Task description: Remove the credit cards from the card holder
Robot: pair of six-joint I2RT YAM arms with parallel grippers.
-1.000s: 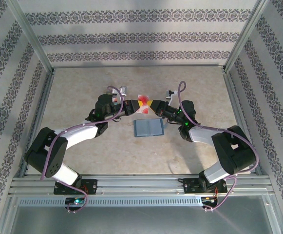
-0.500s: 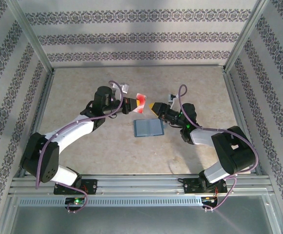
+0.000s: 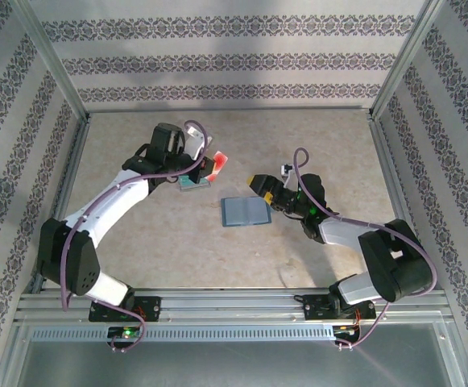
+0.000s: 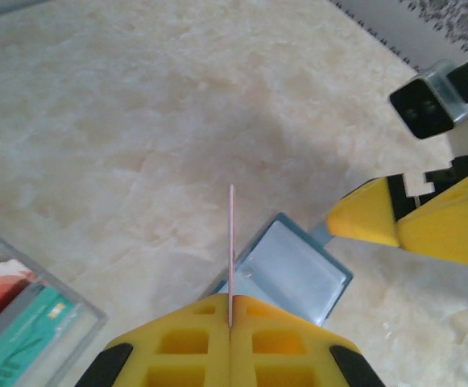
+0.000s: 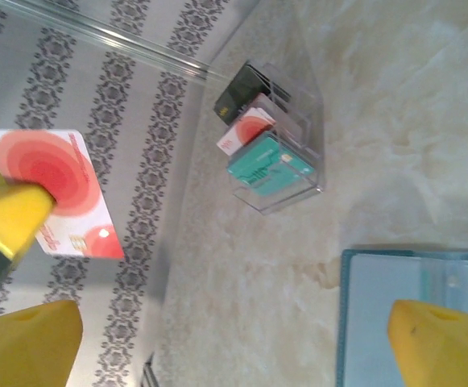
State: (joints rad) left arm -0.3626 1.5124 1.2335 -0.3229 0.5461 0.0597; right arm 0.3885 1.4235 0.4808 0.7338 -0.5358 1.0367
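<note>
The left gripper [image 3: 208, 168] is pinching a red-and-white credit card [image 5: 52, 193] near the clear tray [image 5: 302, 193]. The right gripper [image 3: 259, 187] is gaping wide, empty, just right of the card holder [image 3: 246, 211].

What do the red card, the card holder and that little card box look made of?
Red card: probably glossy plastic, hairline-thin edge-on. Card holder: teal cover, pale sheeny panels, perhaps vinyl. Box: clear rigid plastic, cards visible through its walls.
</note>
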